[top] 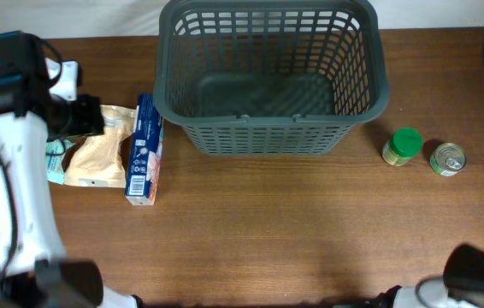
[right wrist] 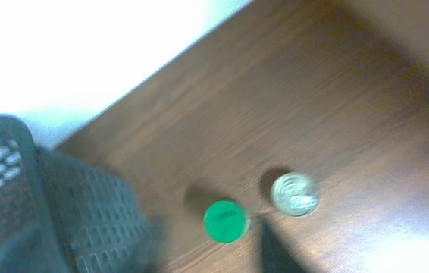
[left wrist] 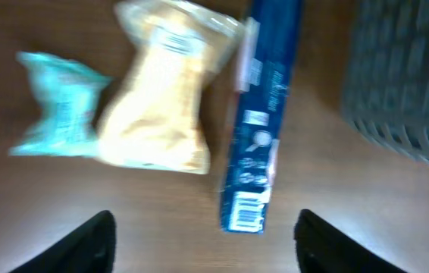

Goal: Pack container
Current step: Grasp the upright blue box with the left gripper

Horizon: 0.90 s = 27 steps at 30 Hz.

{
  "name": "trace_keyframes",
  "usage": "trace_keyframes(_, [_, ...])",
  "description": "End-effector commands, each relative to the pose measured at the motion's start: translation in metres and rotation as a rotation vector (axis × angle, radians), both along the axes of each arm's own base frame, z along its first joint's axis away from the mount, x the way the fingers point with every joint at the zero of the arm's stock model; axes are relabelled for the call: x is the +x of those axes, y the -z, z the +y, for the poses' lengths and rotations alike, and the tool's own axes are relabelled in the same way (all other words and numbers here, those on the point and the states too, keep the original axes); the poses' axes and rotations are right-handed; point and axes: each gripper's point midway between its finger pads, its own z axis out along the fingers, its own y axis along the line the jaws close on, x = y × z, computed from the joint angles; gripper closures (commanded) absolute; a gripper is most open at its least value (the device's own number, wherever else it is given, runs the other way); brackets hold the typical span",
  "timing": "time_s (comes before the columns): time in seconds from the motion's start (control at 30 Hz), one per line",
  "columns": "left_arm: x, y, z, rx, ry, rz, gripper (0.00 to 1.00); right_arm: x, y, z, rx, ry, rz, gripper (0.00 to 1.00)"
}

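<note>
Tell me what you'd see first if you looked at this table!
The big dark grey basket at the back middle grabs the eye, and nothing is in it. To its left lie a blue box, a tan bag and a teal packet. To its right stand a green-lidded jar and a shiny tin can.

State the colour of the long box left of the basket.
The box is dark blue with white print; clearest in left wrist view.
</note>
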Motion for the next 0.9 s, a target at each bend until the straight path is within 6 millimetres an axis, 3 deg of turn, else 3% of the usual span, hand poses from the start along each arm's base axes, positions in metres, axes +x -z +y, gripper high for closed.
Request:
trace_keyframes(0.0, [0.017, 0.032, -0.029, -0.145, 0.174, 0.052, 0.24, -0.025, -0.013, -0.019, -0.055, 0.107, -0.002, 0.01])
trace_keyframes(0.1, [0.024, 0.061, -0.036, -0.147, 0.253, 0.118, 0.15, -0.030, -0.016, -0.024, -0.060, 0.124, -0.010, 0.01])
trace_keyframes(0.17, [0.027, 0.076, -0.037, -0.139, 0.294, 0.150, 0.01, -0.030, -0.015, -0.024, -0.058, 0.124, -0.007, 0.01])
trace_keyframes(0.53, [0.031, 0.152, -0.031, -0.098, 0.321, 0.342, 0.01, -0.028, -0.013, -0.025, -0.055, 0.124, -0.002, 0.01])
trace_keyframes(0.67, [0.034, 0.173, -0.045, -0.086, 0.360, 0.383, 0.02, -0.028, -0.013, -0.025, -0.055, 0.124, -0.002, 0.01])
trace_keyframes(0.87, [0.037, 0.197, -0.045, 0.124, 0.348, 0.461, 0.06, -0.028, -0.013, -0.025, -0.055, 0.124, -0.002, 0.01])
